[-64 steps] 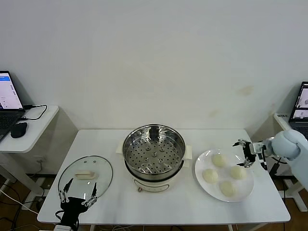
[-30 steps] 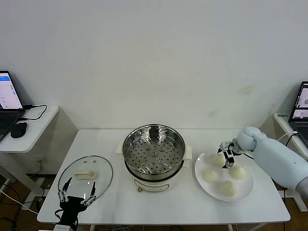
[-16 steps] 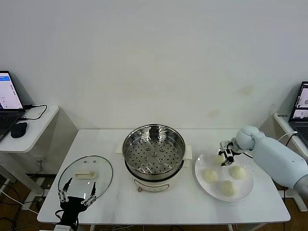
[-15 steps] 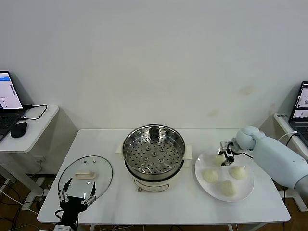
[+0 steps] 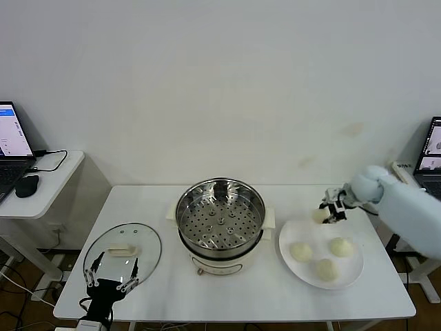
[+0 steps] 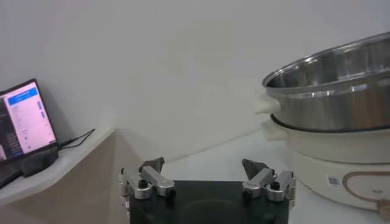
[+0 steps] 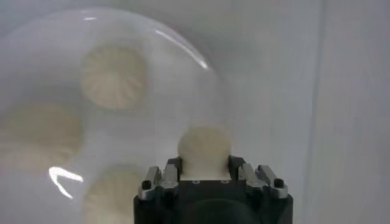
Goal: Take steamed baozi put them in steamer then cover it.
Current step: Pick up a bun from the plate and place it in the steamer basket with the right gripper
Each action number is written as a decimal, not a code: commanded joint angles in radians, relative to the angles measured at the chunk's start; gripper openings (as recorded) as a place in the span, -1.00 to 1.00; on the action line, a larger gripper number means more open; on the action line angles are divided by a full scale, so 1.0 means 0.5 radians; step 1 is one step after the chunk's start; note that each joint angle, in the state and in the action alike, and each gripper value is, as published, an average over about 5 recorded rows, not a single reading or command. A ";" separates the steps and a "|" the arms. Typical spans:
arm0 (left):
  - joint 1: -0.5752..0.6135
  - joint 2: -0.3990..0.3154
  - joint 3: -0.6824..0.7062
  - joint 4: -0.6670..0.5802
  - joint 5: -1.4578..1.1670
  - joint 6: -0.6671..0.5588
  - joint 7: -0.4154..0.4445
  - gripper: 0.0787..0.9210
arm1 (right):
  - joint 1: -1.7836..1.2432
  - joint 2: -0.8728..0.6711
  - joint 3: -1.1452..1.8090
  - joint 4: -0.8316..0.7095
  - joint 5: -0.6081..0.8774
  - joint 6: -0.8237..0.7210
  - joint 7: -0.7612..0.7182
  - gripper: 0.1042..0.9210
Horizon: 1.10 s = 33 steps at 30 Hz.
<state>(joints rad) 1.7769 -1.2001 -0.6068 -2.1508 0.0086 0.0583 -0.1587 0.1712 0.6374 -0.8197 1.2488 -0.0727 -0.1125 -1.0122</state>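
Observation:
My right gripper [image 5: 325,212] is shut on one creamy-white baozi [image 5: 319,216] and holds it above the far edge of the white plate [image 5: 353,267]; the right wrist view shows this bun [image 7: 204,148] gripped between the fingers. Three baozi remain on the plate: one at the left [image 5: 300,251], one at the right [image 5: 340,246], one at the front [image 5: 326,269]. The steel steamer [image 5: 220,215] on its cream base stands mid-table, its perforated basket empty. My left gripper [image 5: 110,274] is open and idle at the table's front left edge.
The glass lid [image 5: 122,250] lies flat on the table left of the steamer. The steamer also shows in the left wrist view [image 6: 332,85]. A side table with a laptop [image 5: 12,141] and a mouse [image 5: 27,185] stands at the far left.
My right gripper came in over the plate, closed on the far baozi and lifted it up off the plate. The left arm has not moved.

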 commanded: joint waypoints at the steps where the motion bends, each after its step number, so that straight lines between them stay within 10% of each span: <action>1: -0.013 0.012 0.006 -0.010 -0.016 0.001 -0.004 0.77 | 0.759 0.018 -0.443 0.227 0.406 0.013 -0.002 -0.05; 17: -0.019 0.050 -0.086 0.028 -0.093 -0.002 -0.002 0.77 | 0.988 1.131 -0.842 -0.161 0.671 0.417 0.056 -0.05; 33: -0.021 -0.007 -0.109 0.034 -0.094 -0.010 -0.004 0.77 | 0.720 1.472 -1.018 -0.515 -0.033 1.093 0.086 -0.03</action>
<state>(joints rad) 1.7658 -1.2006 -0.6567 -2.1373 -0.0359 0.0549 -0.1602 0.5581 1.2587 -1.2768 1.0665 0.0617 0.2633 -0.9733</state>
